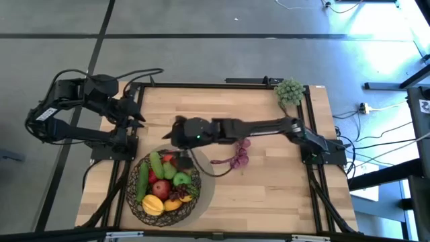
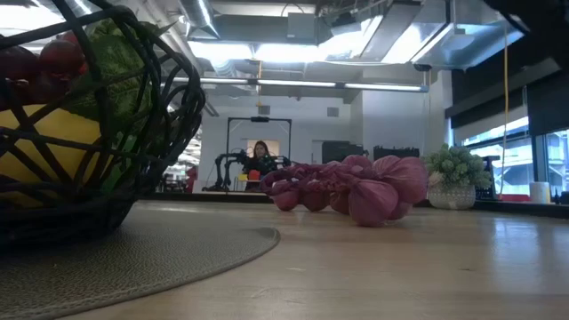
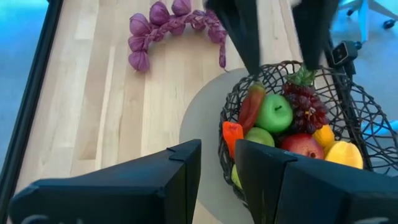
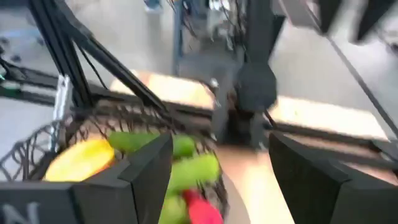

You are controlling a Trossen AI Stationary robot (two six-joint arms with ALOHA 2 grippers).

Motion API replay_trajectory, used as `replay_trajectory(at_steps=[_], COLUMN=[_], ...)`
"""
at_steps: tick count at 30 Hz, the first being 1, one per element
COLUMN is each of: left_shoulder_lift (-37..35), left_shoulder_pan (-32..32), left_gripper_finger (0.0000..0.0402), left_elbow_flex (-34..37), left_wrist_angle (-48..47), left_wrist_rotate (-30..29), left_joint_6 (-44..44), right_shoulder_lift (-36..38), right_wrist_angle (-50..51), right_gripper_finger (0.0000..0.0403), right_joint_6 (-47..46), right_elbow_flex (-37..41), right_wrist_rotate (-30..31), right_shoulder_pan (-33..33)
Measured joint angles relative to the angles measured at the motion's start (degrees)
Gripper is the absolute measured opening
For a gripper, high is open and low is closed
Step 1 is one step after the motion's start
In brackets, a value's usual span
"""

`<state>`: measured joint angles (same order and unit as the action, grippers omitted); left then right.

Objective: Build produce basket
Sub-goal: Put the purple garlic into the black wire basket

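The dark wire-mesh basket (image 1: pixel 130 189) stands on a round grey mat (image 3: pixel 199 118) at the table's near left. It holds several pieces of produce: red and green apples, yellow and orange fruits, green cucumbers and a dark grape bunch (image 3: pixel 305 106). A purple bunch (image 1: pixel 238 156) lies on its side on the bare wood to the right of the basket. My right gripper (image 1: pixel 173 138) hangs open and empty high above the basket's far rim; its two fingers (image 3: pixel 239 31) also show in the left wrist view. My left gripper (image 1: pixel 140 115) waits at the far left, with a narrow gap between its fingers, empty.
A small green potted plant (image 1: pixel 290 91) stands at the table's far right corner. Bare wood lies between the purple bunch and the table's right and near edges. In the low view a person (image 2: pixel 260 160) shows far off in the room behind the table.
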<state>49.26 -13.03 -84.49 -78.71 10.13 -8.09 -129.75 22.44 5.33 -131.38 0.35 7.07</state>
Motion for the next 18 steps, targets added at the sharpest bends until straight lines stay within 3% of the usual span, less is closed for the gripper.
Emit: replay_trajectory(at_steps=[8,18], left_shoulder_lift=[-0.21,-0.21], left_shoulder_pan=[0.26,2.07], left_gripper_finger=[0.0088,0.0088], left_elbow_flex=[0.0,0.0], left_wrist_angle=[0.04,0.05], left_wrist_rotate=[1.83,1.81], left_joint_6=[-1.12,-1.02], right_shoulder_lift=[5.8,5.98], right_wrist_angle=[28.23,56.46], right_gripper_finger=[0.0257,0.0257], right_joint_6=[-4.52,-17.27], right_elbow_flex=[-3.0,-2.19], right_wrist_rotate=[1.28,1.15], right_shoulder_pan=[0.57,0.7])
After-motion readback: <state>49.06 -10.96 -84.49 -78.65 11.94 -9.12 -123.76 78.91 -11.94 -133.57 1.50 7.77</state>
